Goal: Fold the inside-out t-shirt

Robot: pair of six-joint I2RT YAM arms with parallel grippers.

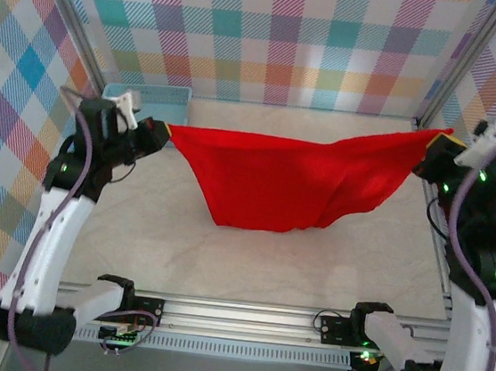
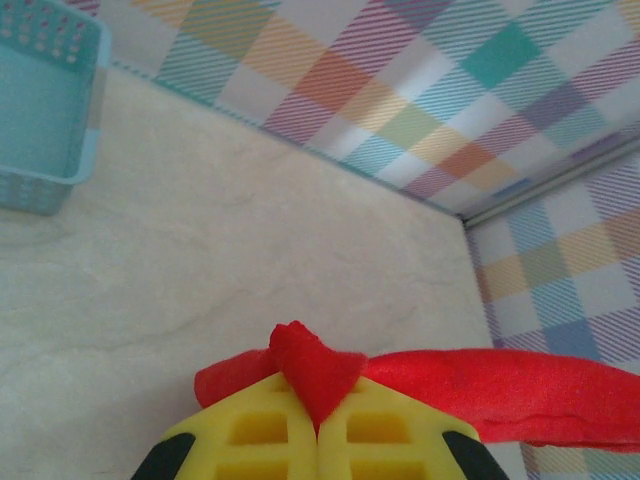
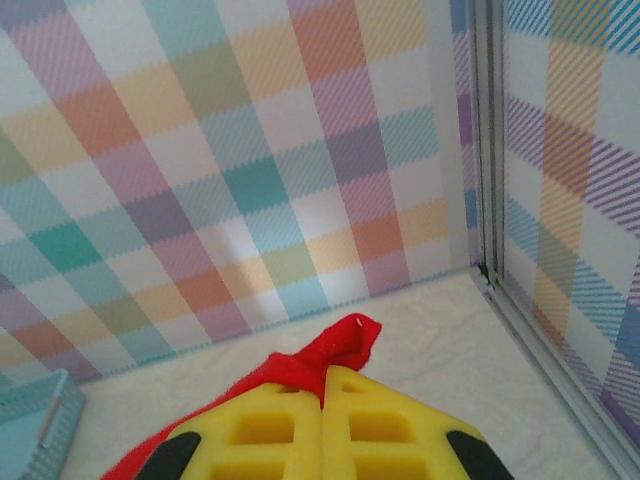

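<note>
I have the left gripper (image 1: 158,130) and right gripper (image 1: 433,153) each clamped on a thin pinch of the t-shirt (image 1: 267,179), stretched mid-frame. Excess tension could pull either corner free.

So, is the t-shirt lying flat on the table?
No, the t-shirt hangs stretched between the left gripper and the right gripper.

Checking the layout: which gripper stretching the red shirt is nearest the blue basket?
The left gripper, shut on a corner of the t-shirt just beside the blue basket; the right gripper grips the opposite corner, far from it.
</note>
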